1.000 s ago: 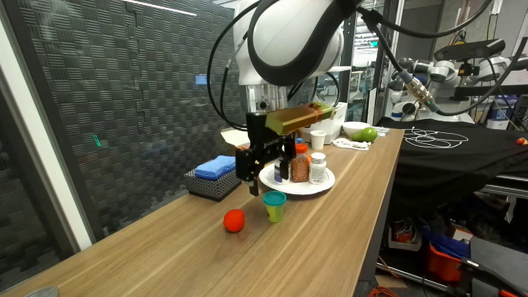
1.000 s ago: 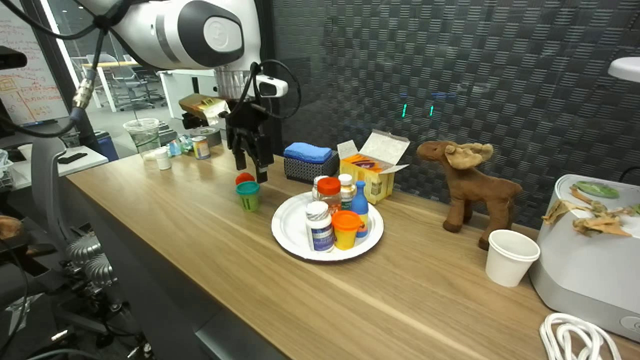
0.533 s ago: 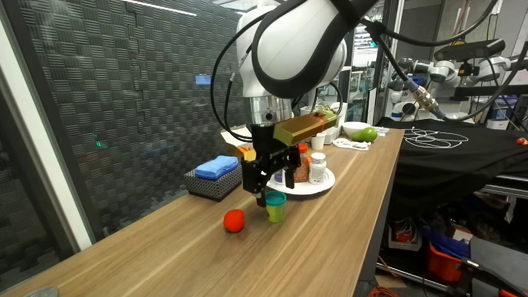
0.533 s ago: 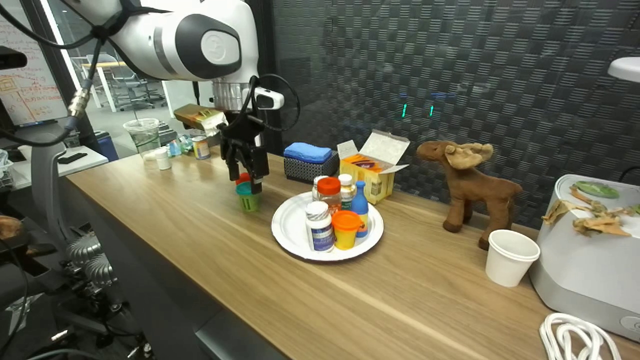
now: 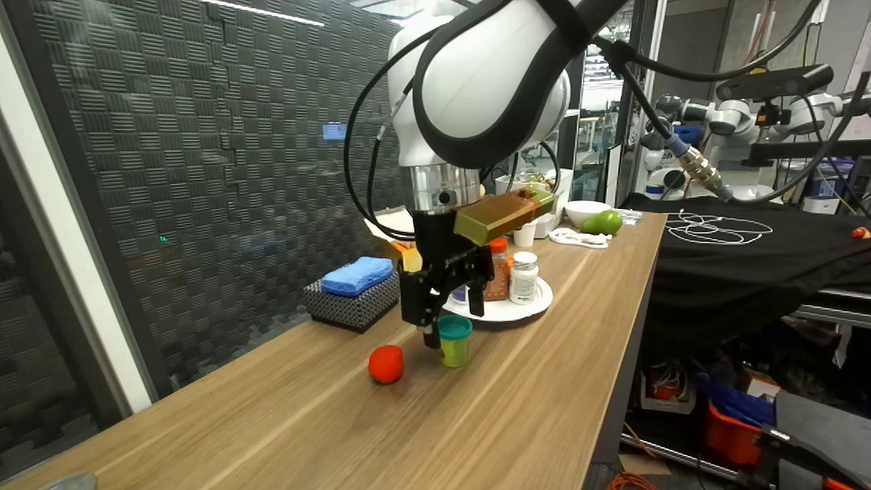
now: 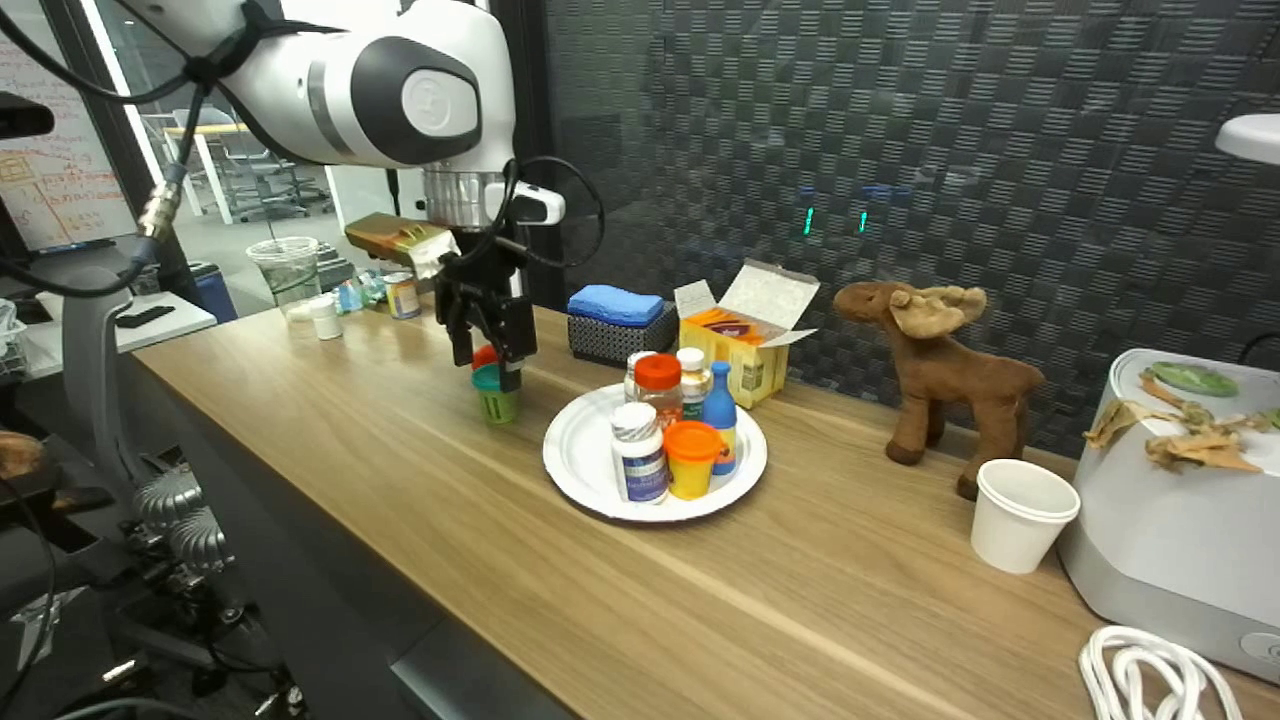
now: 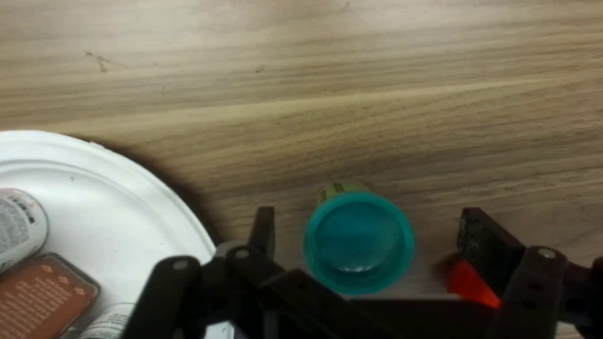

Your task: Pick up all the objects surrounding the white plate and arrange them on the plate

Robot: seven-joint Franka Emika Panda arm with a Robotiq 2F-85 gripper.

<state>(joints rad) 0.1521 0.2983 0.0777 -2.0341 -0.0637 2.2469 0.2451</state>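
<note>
Gripper (image 7: 367, 230): jaws wide. In the wrist view, the teal-lidded cup (image 7: 358, 242) shows between them, a gap each side. From the cup: white plate (image 7: 127, 226) at 9 o'clock; red ball (image 7: 468, 285), largely hidden, apparently at 4 o'clock.

Arm (image 5: 469, 88) shell glossy wht w/ thick blk bands; pale gry cap (image 6: 440, 103), faint emblem, in an exterior view. Wrist collar (image 5: 429, 184) silver metal, w/ dk round spot. Gold-col. block (image 5: 500, 214) next to it. Cables (image 5: 711, 76) blk, thick + thin; one w/ silver connector (image 5: 697, 167) & blue-gry sleeve (image 5: 676, 143). Gripper (image 5: 454, 323) matte blk, wht lettering too sm. to read; rnd gry screw heads (image 7: 546, 253) in wrist view.
</note>
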